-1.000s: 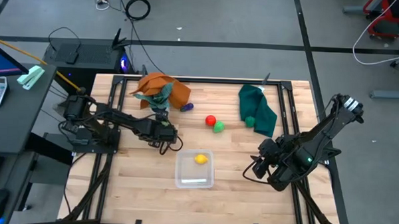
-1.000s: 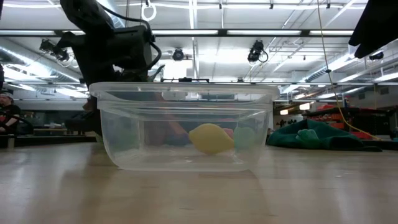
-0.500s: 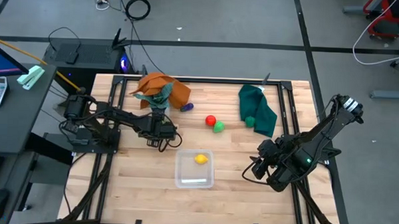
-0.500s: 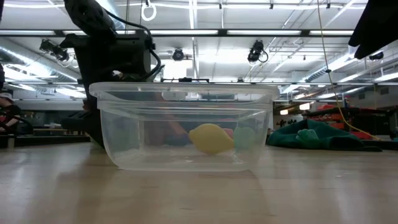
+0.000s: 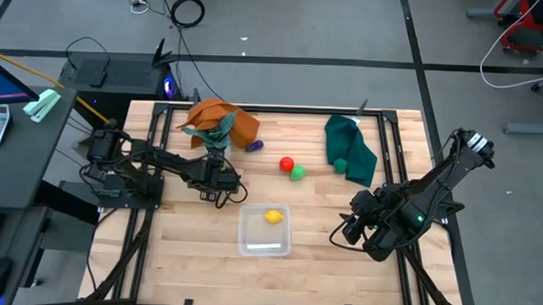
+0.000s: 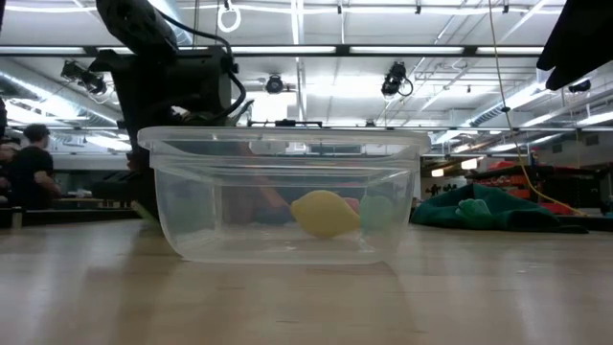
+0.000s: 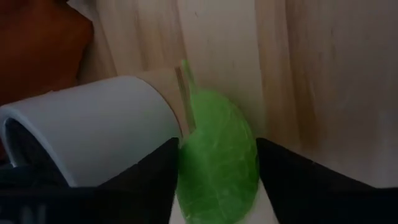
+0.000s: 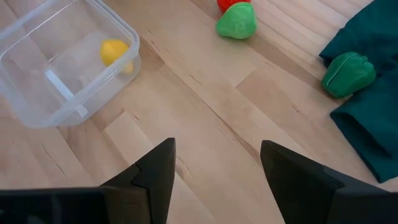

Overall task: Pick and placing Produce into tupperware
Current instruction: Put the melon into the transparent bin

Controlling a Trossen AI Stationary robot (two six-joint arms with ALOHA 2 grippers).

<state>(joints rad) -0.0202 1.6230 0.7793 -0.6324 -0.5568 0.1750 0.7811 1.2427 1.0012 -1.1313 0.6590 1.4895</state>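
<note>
The clear tupperware [image 5: 265, 230] stands near the table's near edge with a yellow piece [image 5: 274, 216] inside; the low view shows the tupperware [image 6: 283, 201] close up. A purple piece [image 5: 254, 146], a red piece [image 5: 286, 163] and a green piece [image 5: 297, 172] lie on the wood. Another green piece [image 8: 348, 74] rests on the dark green cloth [image 5: 351, 146]. My left gripper [image 5: 221, 181] is open beside the white plant pot [image 7: 87, 130], with a green piece [image 7: 217, 143] between its fingers. My right gripper [image 8: 217, 146] hangs open right of the tupperware. My left gripper has a green piece [image 7: 214, 180] filling the gap between its two fingers [image 7: 155, 180]. Whether the fingers touch the piece, I cannot tell. The white pot stands just beside one finger.
An orange cloth [image 5: 220, 119] lies bunched at the far left behind the pot. The dark green cloth is at the far right. Bare wood [image 5: 328, 204] lies between the tupperware and my right gripper [image 5: 346, 229]. A person shows in the room beyond [image 6: 34, 172].
My left gripper has moved a little toward the table's left and far edge, away from the tupperware and closer to the white pot. The produce and the tupperware have stayed where they were.
</note>
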